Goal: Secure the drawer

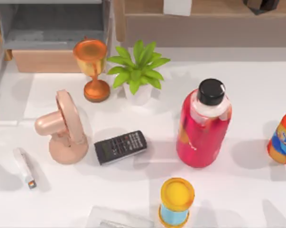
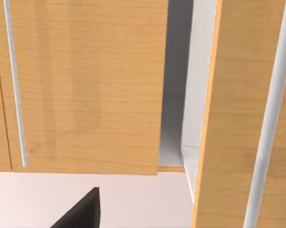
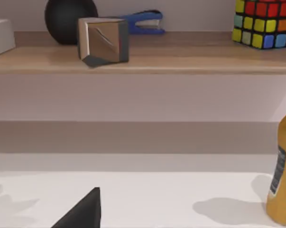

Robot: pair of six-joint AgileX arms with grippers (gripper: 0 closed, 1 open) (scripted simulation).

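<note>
White tabletop [image 1: 256, 85], rear left: the drawer [image 1: 52, 61] stands pulled out, grey inside showing. I cannot tell either gripper's jaw state.

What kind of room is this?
Probably a pretend home tabletop, computer-drawn: a remote, a small fan and a potted plant sit near an open drawer.

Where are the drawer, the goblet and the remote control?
drawer [image 1: 45, 61]: top view, on its tan front panel.
goblet [image 1: 90, 51]: top view, on its orange bowl.
remote control [image 1: 120, 147]: top view, on its button face.
</note>
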